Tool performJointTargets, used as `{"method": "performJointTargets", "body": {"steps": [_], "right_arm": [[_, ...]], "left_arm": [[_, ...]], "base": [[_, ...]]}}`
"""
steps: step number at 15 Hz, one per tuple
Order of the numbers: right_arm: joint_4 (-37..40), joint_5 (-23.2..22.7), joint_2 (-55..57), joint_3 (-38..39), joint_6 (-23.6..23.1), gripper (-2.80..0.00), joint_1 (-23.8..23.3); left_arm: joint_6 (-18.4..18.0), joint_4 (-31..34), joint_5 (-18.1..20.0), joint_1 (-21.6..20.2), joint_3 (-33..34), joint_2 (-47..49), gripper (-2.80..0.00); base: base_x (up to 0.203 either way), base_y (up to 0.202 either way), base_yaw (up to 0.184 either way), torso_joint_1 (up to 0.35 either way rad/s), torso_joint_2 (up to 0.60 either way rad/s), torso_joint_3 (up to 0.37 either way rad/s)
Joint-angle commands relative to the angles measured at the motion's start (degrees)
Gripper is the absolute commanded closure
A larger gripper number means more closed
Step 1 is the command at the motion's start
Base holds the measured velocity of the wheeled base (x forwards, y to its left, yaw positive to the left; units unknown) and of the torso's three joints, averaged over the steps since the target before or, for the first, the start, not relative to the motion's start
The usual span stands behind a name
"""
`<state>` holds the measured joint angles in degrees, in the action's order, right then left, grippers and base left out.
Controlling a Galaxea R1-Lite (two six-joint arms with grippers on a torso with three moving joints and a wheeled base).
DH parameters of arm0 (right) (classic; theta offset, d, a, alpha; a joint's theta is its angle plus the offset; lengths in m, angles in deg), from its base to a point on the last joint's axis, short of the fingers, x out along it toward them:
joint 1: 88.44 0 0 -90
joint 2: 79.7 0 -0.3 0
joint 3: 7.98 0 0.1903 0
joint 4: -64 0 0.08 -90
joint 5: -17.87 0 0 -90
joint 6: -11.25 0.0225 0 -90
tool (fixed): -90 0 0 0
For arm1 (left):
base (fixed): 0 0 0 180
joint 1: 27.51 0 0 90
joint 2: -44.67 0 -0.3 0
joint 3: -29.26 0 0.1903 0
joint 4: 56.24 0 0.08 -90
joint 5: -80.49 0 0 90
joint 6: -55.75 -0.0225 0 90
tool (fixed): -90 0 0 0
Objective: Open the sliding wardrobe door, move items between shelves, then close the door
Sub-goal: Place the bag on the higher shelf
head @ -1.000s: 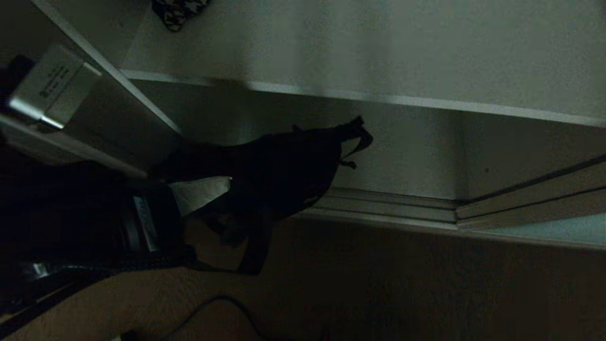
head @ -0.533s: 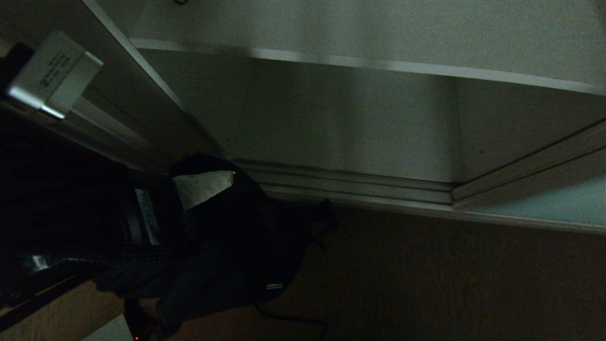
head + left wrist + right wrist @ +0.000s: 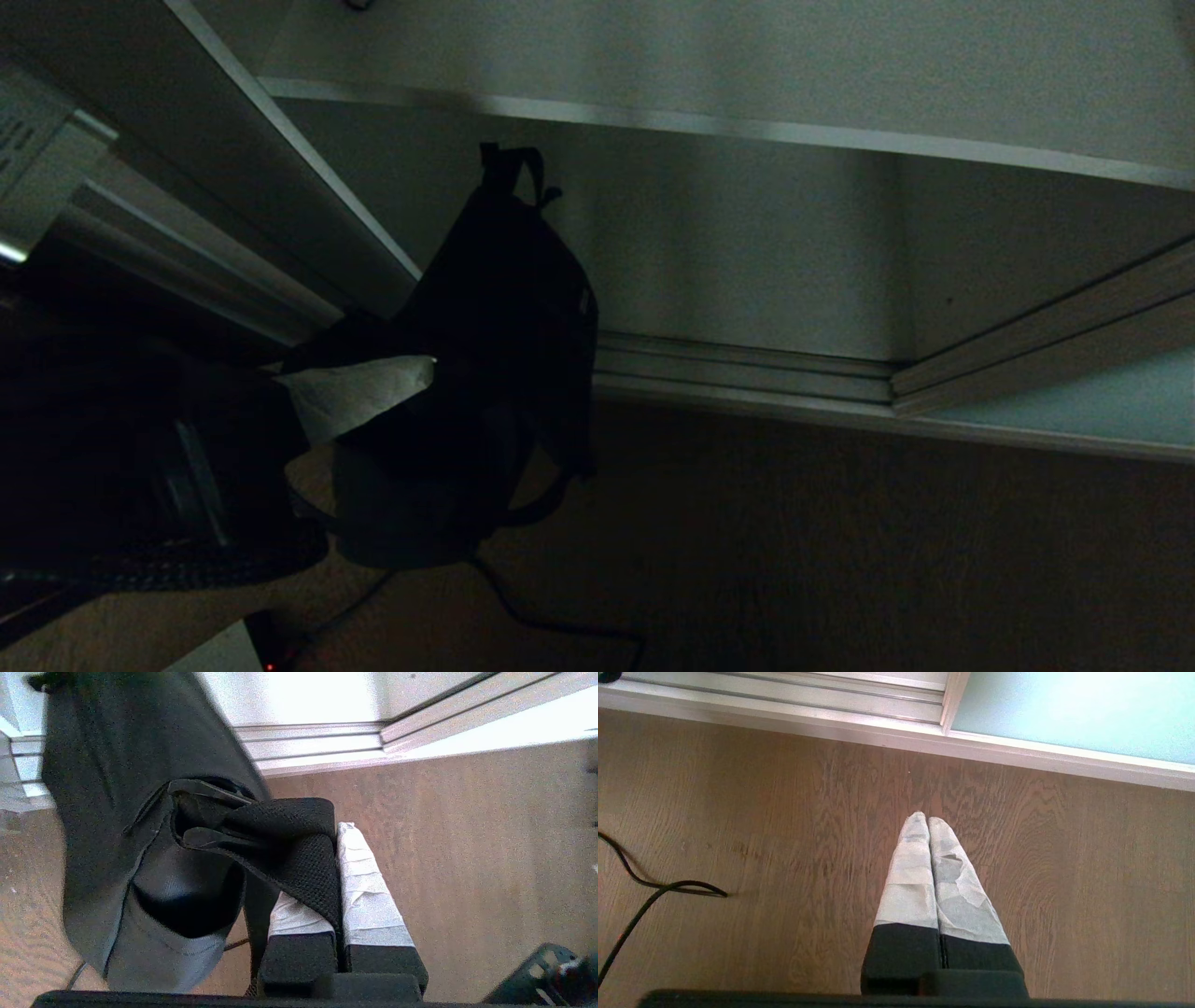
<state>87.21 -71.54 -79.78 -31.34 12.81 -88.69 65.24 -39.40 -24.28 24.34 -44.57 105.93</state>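
Transfer between shelves is the step you are working through, with the door (image 3: 1074, 406) already slid aside to the right and the wardrobe standing open. Your left gripper (image 3: 334, 858) is hanging out over the floor (image 3: 840, 541) in front of the track (image 3: 747, 373), its fingers (image 3: 369, 896) pinching a fold of the bag's (image 3: 504, 308) mesh strap (image 3: 299, 858) between the taped pads. The bag is dangling free from that pinch, its body hanging beside the fingers and touching nothing below, with its small top loop showing against the dim lower compartment in the head view. The upper shelf (image 3: 747, 56) is running across the top of that view, its pale front edge (image 3: 709, 124) sitting above the bag; a scrap of another item is just peeking in at the shelf's far edge, too little of it showing to name. Your right gripper (image 3: 927, 826) is idling over the bare floor near the track, fingers pressed together on nothing. Judging from this, you are mid-carry, and the next move is calling for a lift: the bag needs bringing up past that front edge and inward over the shelf board before you are letting go. The hold is only on a strap, so the body is likely swinging as you move; you are wise to be going slowly, clearing the edge with the lowest part of the bag rather than with the fingers, and releasing only once the fabric is resting on the board. A cable (image 3: 560, 621) is lying on the floor beneath; it is no obstacle to the lift.
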Motion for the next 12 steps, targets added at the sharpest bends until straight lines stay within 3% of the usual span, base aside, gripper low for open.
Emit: {"method": "performJointTargets", "body": {"steps": [1,2,12], "right_arm": [[-0.02,0.02,-0.01,0.0,0.02,0.0,-0.02],[-0.02,0.02,-0.01,0.0,0.02,0.0,-0.02],[-0.02,0.02,0.01,0.0,0.02,0.0,-0.02]], "left_arm": [[-0.26,-0.09,1.2,0.01,0.98,-2.12,0.0],[-0.82,-0.13,3.07,0.01,1.19,-2.95,0.0],[-2.35,-0.03,3.09,0.01,2.76,-4.41,0.0]], "base": [[0.0,0.0,0.0,0.0,0.0,0.0],[0.0,0.0,0.0,0.0,0.0,0.0],[0.0,0.0,0.0,0.0,0.0,0.018]]}}
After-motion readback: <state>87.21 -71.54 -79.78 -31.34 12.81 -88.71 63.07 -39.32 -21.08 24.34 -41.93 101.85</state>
